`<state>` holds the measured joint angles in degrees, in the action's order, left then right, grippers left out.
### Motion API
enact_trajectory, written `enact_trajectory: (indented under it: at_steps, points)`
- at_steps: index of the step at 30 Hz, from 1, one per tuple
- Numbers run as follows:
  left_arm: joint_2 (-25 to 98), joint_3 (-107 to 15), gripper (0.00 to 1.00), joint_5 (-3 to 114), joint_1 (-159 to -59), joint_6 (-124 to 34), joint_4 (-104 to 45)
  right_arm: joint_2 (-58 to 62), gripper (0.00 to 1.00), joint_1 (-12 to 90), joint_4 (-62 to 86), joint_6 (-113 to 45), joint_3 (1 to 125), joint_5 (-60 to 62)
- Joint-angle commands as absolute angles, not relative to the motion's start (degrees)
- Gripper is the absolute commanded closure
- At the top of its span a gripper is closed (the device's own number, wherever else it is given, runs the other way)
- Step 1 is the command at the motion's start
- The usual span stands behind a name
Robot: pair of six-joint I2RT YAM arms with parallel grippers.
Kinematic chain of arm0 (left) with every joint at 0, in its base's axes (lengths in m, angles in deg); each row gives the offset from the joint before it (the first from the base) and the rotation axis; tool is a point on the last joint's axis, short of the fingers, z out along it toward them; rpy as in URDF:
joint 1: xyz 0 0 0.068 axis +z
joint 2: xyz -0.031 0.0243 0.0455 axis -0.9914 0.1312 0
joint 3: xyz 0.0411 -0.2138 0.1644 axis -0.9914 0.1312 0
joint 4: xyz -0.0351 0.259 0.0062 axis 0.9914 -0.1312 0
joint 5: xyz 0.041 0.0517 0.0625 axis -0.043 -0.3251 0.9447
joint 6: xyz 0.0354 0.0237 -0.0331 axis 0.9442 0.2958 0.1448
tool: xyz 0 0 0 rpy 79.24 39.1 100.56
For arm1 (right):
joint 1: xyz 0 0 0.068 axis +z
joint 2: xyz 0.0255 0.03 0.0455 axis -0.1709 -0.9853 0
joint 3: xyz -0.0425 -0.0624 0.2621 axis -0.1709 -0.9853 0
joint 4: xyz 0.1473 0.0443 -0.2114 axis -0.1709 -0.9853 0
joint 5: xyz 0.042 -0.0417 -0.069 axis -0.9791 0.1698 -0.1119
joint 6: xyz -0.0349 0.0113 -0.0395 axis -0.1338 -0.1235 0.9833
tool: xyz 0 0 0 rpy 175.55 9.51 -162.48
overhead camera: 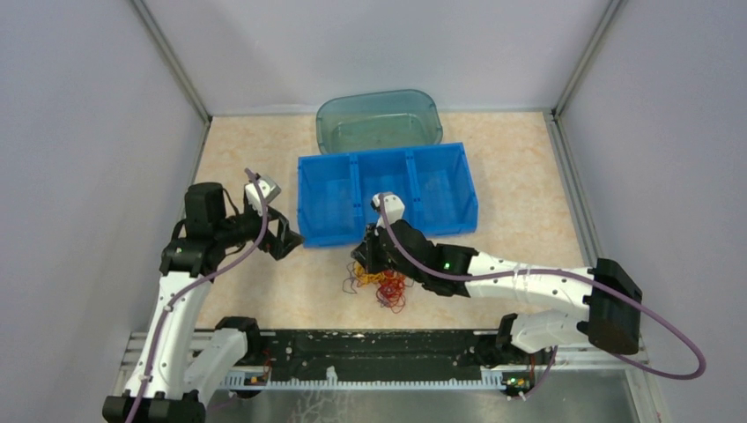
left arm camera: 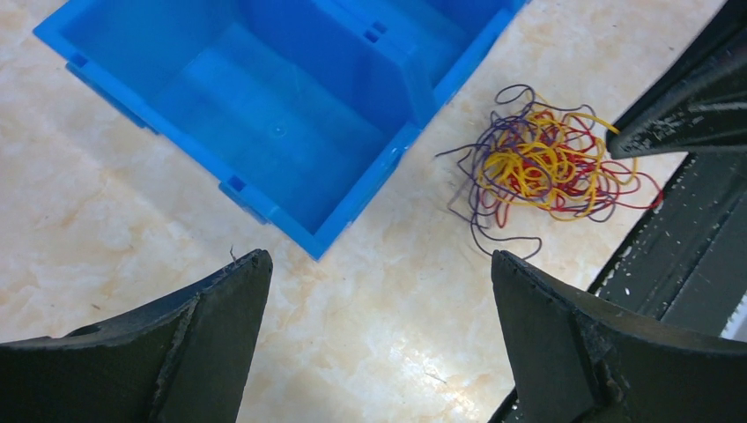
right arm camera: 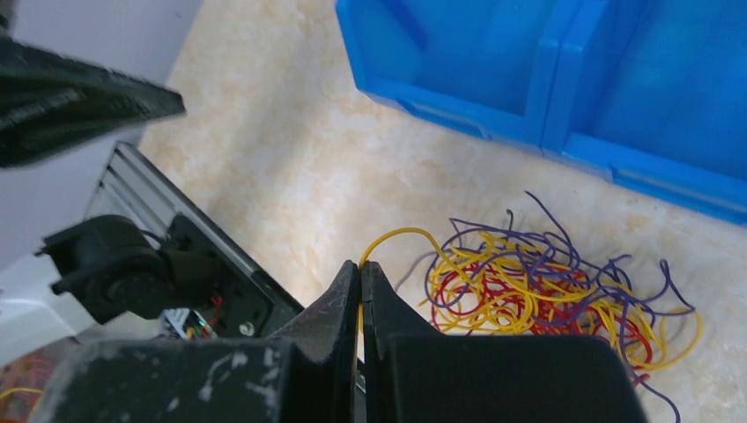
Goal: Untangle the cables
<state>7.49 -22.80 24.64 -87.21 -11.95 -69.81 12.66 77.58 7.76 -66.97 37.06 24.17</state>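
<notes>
**Cables (overhead camera: 380, 286) in one loose clump on the counter**

The cables are many thin looped strands in yellow-orange, red and dark purple-blue, knotted together in a single low tangle. It rests flat on the counter (overhead camera: 282, 304) near the middle, just to the near side of the blue bin (overhead camera: 449, 225) and not touching it. Yellow and red strands crowd the core. Purple-blue loops spread around the outside, with a few single ends trailing free over the counter. One yellow strand arches up out of the clump and is pinched between the closed fingers of the right pincer (right arm camera: 361, 269).
</notes>
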Motion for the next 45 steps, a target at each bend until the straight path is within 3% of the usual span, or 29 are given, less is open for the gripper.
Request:
enact_trajectory:
  at_steps: [1, 5, 12, 22, 25, 30, 41, 45]
  points:
    - [4.4, -23.4, 0.0, 20.3, -88.6, -10.2, -72.1, 14.4, 1.0, 78.2, 12.3, -68.7, 41.1, 25.0]
    - [5.9, -24.7, 0.0, 21.8, -92.3, -9.6, -72.0, 14.1, 1.0, 78.2, 12.5, -73.2, 42.4, 31.0]
    - [9.4, -24.2, 0.0, 32.9, -109.1, -17.7, -64.1, 12.3, 1.0, 78.7, 8.0, -82.0, 47.0, 42.1]
    - [9.5, -23.7, 0.03, 36.7, -114.4, -25.4, -55.6, 10.3, 1.0, 78.8, 9.6, -86.3, 48.8, 42.3]
    - [10.7, -23.1, 0.1, 36.3, -114.6, -28.2, -51.6, 10.3, 1.0, 78.8, 10.6, -86.2, 48.5, 41.5]
    - [10.7, -21.7, 0.34, 33.8, -114.8, -28.0, -50.0, 11.6, 1.0, 78.8, 12.4, -85.2, 47.5, 39.5]
    - [11.6, -20.2, 0.4, 31.0, -115.9, -29.5, -50.2, 13.6, 1.0, 78.8, 14.9, -84.5, 45.2, 36.1]
    - [12.0, -20.2, 0.53, 32.0, -115.9, -29.6, -48.8, 14.3, 1.0, 78.9, 15.5, -84.9, 43.9, 34.3]
